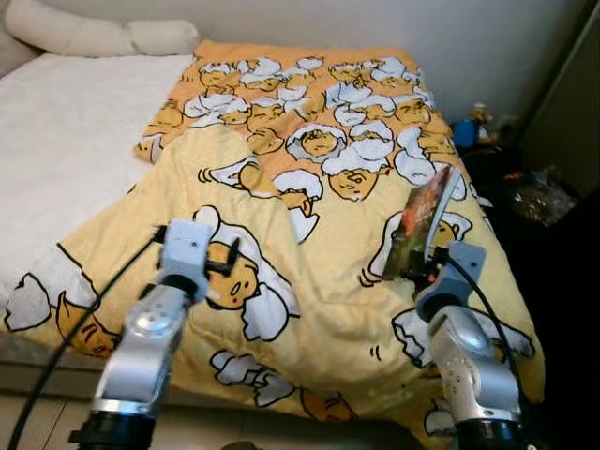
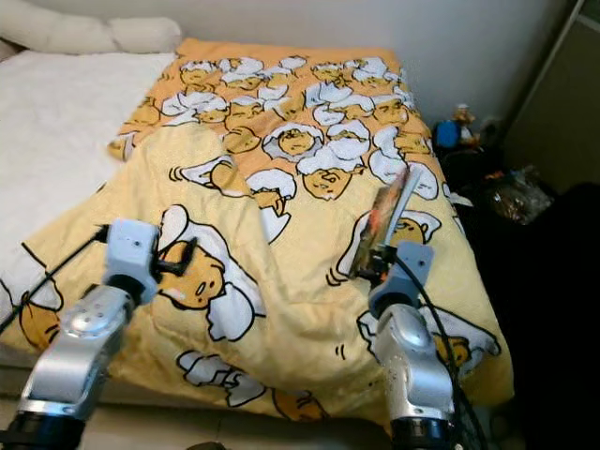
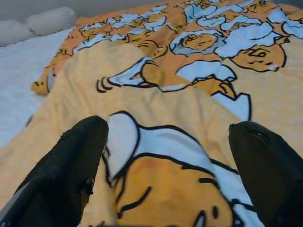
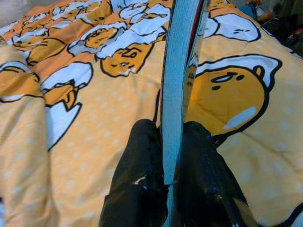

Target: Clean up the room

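Bed (image 1: pixel 75 141) with white sheet lies half under a yellow cartoon-egg blanket (image 1: pixel 319 187), pillows (image 1: pixel 103 36) at its head. Both silver arms reach forward over the blanket. Right pincer (image 4: pixel 171 142) clamps a thin book (image 1: pixel 420 223) by its lower edge, long axis upright, top tilting away and rightward. Left pincer (image 3: pixel 165 165) hovers above the blanket, fingers spread wide, holding nothing.
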